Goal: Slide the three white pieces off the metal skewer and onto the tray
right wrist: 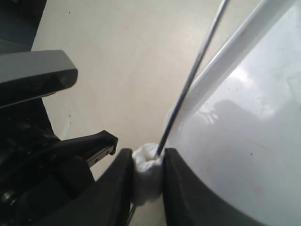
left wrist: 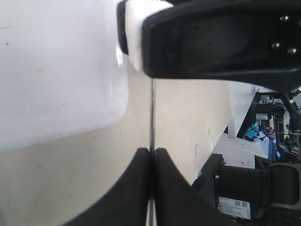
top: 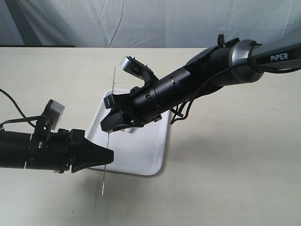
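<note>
Risk, left gripper [left wrist: 151, 153]: its jaws are closed on the metal skewer [left wrist: 152, 113] toward the rod's near end. A hard pull from the right could drag the thin rod through the pads or tilt it.
Risk, white pieces [right wrist: 146, 179]: the last one sits pinched on the rod close to the left rim of the tray [top: 141, 160], so a release here might land off it. I cannot count all 3.
Risk, right gripper [right wrist: 147, 160]: clamped on the white piece, it may crush it or bend the rod.
Pose, left arm: low, reaching rightward from the left edge.
Pose, right arm: slanting down from the far right, over the tray.
</note>
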`<state>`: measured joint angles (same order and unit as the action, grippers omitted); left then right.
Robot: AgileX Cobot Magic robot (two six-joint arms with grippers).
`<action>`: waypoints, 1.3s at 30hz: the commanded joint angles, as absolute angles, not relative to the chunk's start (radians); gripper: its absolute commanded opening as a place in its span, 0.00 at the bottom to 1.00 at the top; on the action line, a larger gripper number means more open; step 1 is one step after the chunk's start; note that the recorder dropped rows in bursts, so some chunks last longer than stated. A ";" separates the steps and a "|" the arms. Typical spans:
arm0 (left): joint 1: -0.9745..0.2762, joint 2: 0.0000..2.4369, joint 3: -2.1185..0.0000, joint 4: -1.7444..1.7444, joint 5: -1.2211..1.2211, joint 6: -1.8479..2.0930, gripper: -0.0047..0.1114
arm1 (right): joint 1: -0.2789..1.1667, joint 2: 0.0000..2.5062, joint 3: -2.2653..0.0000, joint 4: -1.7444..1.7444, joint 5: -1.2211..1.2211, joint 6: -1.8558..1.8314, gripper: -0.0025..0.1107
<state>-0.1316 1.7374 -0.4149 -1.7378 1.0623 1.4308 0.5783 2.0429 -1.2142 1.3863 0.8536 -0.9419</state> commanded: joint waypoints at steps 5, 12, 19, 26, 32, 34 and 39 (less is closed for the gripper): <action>-0.131 1.731 -0.261 -1.744 1.135 1.535 0.04 | 0.578 2.040 -1.219 1.368 0.745 -0.950 0.20; -0.131 1.731 -0.023 -1.744 1.221 1.703 0.04 | 0.576 2.040 -1.245 1.324 0.578 -0.953 0.20; -0.131 1.731 0.000 -1.744 1.221 1.739 0.04 | 0.559 2.040 -1.311 1.252 0.545 -0.941 0.21; -0.131 1.731 -0.043 -1.744 1.221 1.723 0.04 | 0.559 2.040 -1.311 1.120 0.621 -0.814 0.50; -0.131 1.731 -0.222 -1.744 1.093 1.534 0.04 | 0.559 1.974 -1.311 1.102 0.527 -0.811 0.46; -0.131 1.731 -0.310 -1.744 1.030 1.435 0.04 | 0.559 1.917 -1.311 1.045 0.527 -0.811 0.46; -0.131 1.733 -0.486 -1.744 0.802 1.295 0.04 | 0.559 1.787 -1.311 0.975 0.715 -0.807 0.46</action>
<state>-0.1308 1.7354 -0.4420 -1.7392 0.8526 1.3314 0.5604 1.8269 -1.3059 0.9961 0.6280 -0.8062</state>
